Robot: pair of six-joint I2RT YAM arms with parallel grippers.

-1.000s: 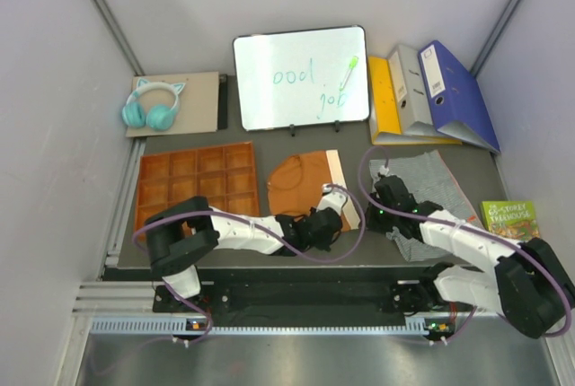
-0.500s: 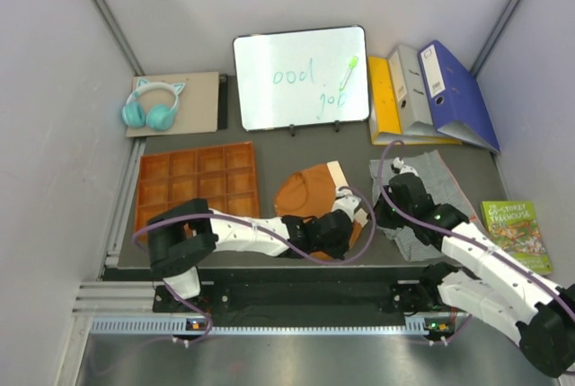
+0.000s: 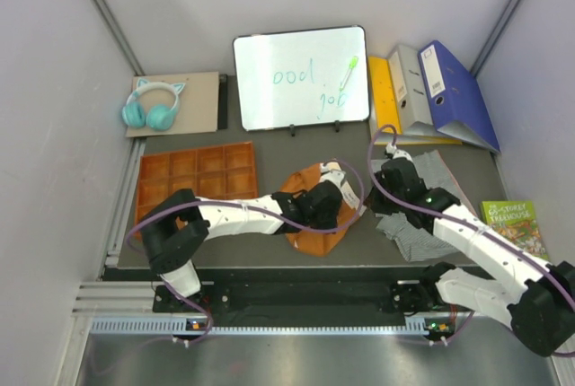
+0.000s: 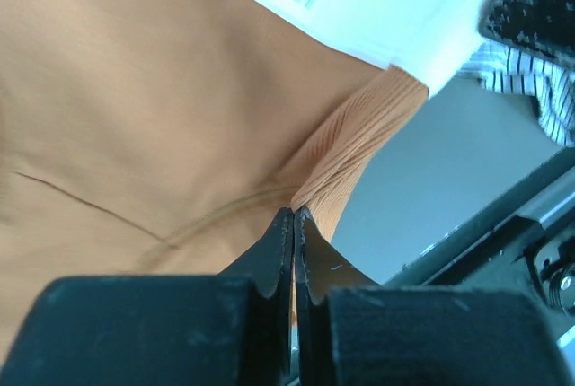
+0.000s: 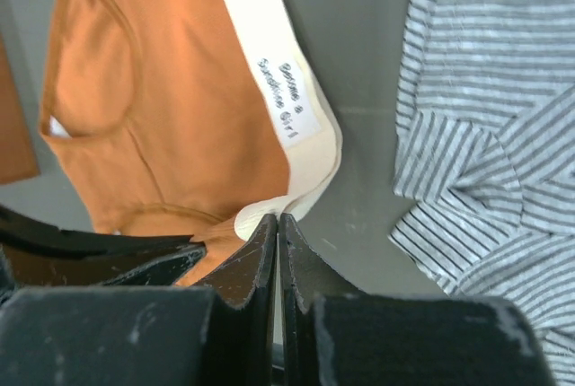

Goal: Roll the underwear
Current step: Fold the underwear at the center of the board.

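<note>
Pinching a fold of orange cloth, the left gripper (image 4: pixel 293 220) has its jaws pressed together on the rust-orange briefs (image 4: pixel 135 90), close to a ribbed hem. The right gripper (image 5: pixel 278 224) is likewise closed tip to tip, and the corner of the cream waistband (image 5: pixel 296 117) appears nipped between its jaws; a small printed label sits on that band a little farther along. In the left wrist view a dark, textured finger shows at the end of the waistband, so the two grippers sit close together on the same garment.

From above, the briefs lie bunched and partly doubled over in the middle of the counter (image 3: pixel 377 242), toward its near edge, with the left arm stretched across to them from the left and the right arm reaching in from the right. Just to the right of the briefs, and apart from them, the grey-and-white striped boxer shorts (image 5: pixel 485 135) lie rumpled on the counter, partly under the right arm.

To the left sits an orange compartment tray (image 3: pixel 198 179). Along the far side stand teal headphones (image 3: pixel 151 106) on a board, a whiteboard (image 3: pixel 301 76) with green writing, and a row of binders (image 3: pixel 431 90). A green book (image 3: pixel 514 220) lies at the right edge.
</note>
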